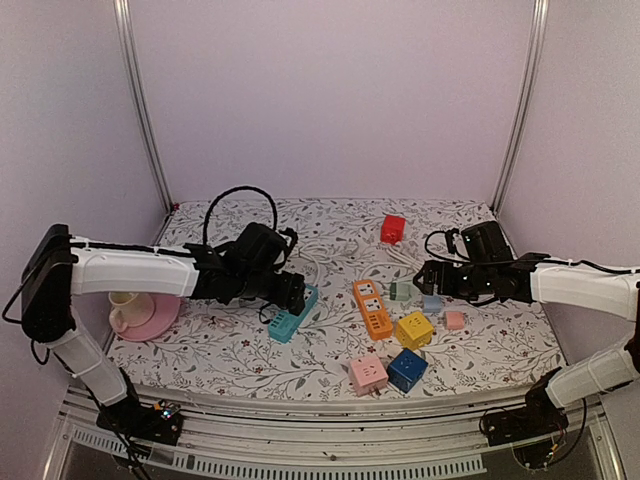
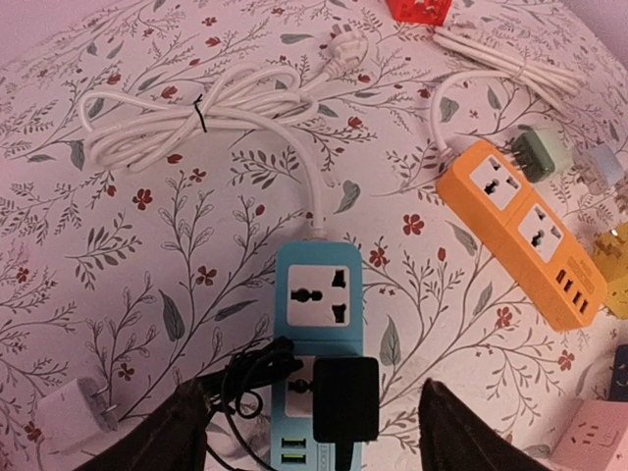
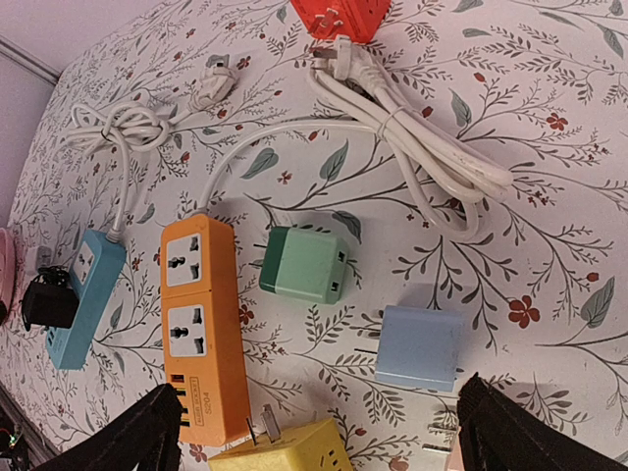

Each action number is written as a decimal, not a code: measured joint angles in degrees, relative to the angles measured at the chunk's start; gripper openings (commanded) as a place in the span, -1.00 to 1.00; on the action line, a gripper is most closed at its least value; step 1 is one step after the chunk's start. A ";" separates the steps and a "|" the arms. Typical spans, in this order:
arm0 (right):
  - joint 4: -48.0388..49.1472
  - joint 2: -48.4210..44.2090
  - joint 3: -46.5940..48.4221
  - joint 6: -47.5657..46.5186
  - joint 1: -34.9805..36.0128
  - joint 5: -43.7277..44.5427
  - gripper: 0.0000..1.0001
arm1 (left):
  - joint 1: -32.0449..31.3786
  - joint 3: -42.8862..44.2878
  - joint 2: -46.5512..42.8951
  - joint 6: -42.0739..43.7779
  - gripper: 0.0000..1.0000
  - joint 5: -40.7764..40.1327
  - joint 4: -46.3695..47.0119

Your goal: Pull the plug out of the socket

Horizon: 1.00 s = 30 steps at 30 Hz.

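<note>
1. The black plug [image 2: 345,397] sits in the blue power strip [image 2: 316,294], in the socket farthest from the strip's white cord [image 2: 186,123], left of the table's middle.
2. The left gripper [image 1: 292,293] hangs right over it, its claw spread wide. One dark finger [image 2: 182,432] stands on each side of the plug, and neither touches it.
3. The right gripper [image 1: 428,277] is well off to the right, its claw wide and holding nothing, above a pale blue adapter [image 3: 420,346] beside the orange power strip [image 3: 201,324].

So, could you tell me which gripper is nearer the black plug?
Left. The left gripper straddles the black plug on the blue strip; the right gripper hovers far off, above the pale blue adapter.
</note>
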 measured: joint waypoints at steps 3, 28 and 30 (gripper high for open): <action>0.00 0.00 0.00 0.00 0.00 0.02 0.98 | -1.03 1.33 2.19 0.09 0.26 -0.48 -0.72; 0.00 0.00 -0.02 0.00 0.00 0.04 0.98 | -2.86 4.79 9.42 0.57 -0.27 -3.02 -4.33; 0.00 0.00 -0.02 0.00 0.00 0.07 0.98 | -2.86 4.83 9.42 0.57 -0.40 -2.95 -4.33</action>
